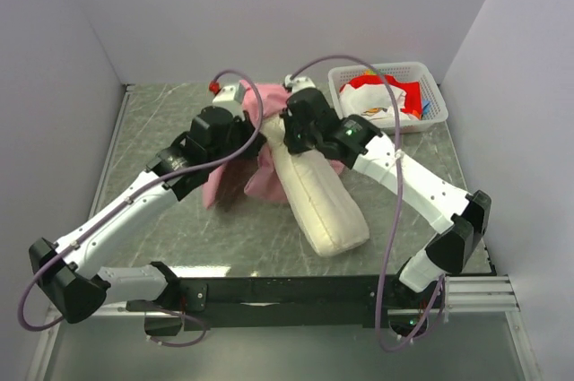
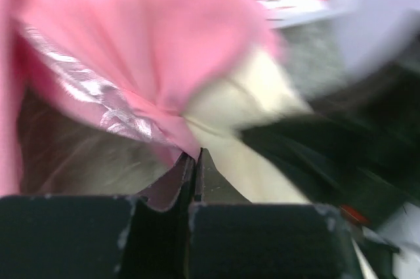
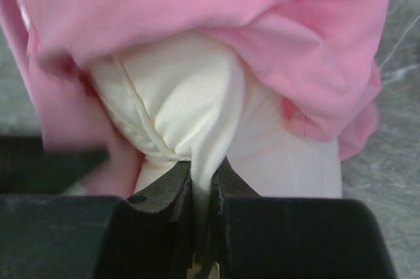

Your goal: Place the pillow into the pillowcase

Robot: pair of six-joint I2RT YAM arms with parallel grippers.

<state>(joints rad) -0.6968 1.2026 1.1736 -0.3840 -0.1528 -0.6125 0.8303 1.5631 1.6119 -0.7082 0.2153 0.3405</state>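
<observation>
The cream pillow (image 1: 321,201) is held up slanting over the table, its near end bare, its far end inside the bunched pink pillowcase (image 1: 269,170). My right gripper (image 3: 202,175) is shut on a fold of the pillow (image 3: 197,102) at the mouth of the pillowcase (image 3: 216,3). My left gripper (image 2: 195,161) is shut on the pink edge of the pillowcase (image 2: 131,36), with the pillow (image 2: 243,115) showing right of it. In the top view both grippers, the left (image 1: 235,123) and the right (image 1: 291,125), meet over the pillow's far end.
A white basket (image 1: 430,85) with red and white items stands at the back right. Grey walls close in the marbled table (image 1: 161,130) on three sides. A black rail (image 1: 287,291) runs along the near edge.
</observation>
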